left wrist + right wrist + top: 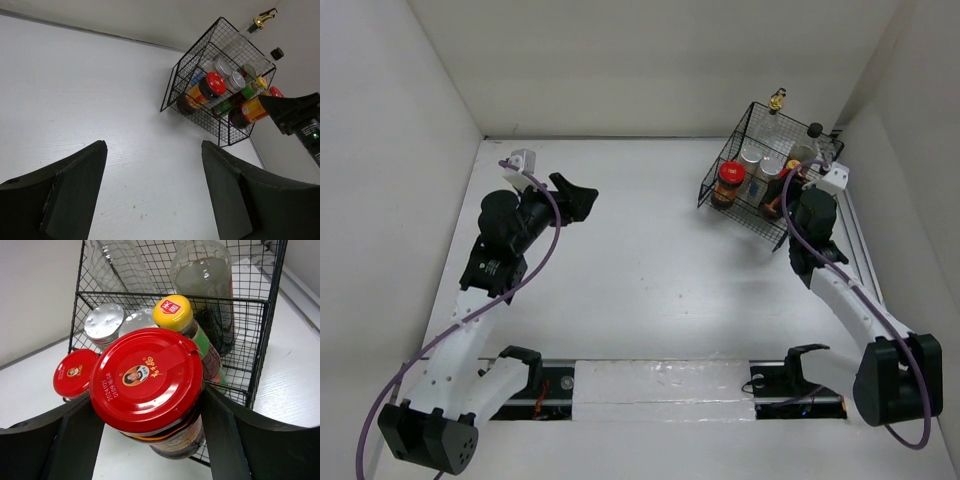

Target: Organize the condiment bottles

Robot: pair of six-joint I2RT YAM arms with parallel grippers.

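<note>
Six bottles and jars stand in the wire basket (713, 178) at the far right corner of the desk (650, 260), and a seventh is in my grip. My right end effector (150, 435) is clenched on a red-lidded jar (147, 380), one finger on each side of its body just under the lid. I hold it at the front right of the basket, beside the yellow-capped bottle (172, 312). I cannot tell whether its base rests on the wire floor or hangs above it.

Inside the basket, a second red-lidded jar (75, 372) sits front left. Two silver-lidded shakers (104, 320) stand behind it. The clear gold-capped bottle (777, 98) and the tall black-capped bottle (814, 130) fill the back row.

My left end effector (155, 190) is released, its fingers spread wide with nothing between them. It hovers over bare desk, well apart from the basket.

I see no other bottle loose on the desk, so I judge the job nearly done. What is left is to settle this jar upright in the front row and let go. The yellow-capped bottle is close, so I would lower it gently.
</note>
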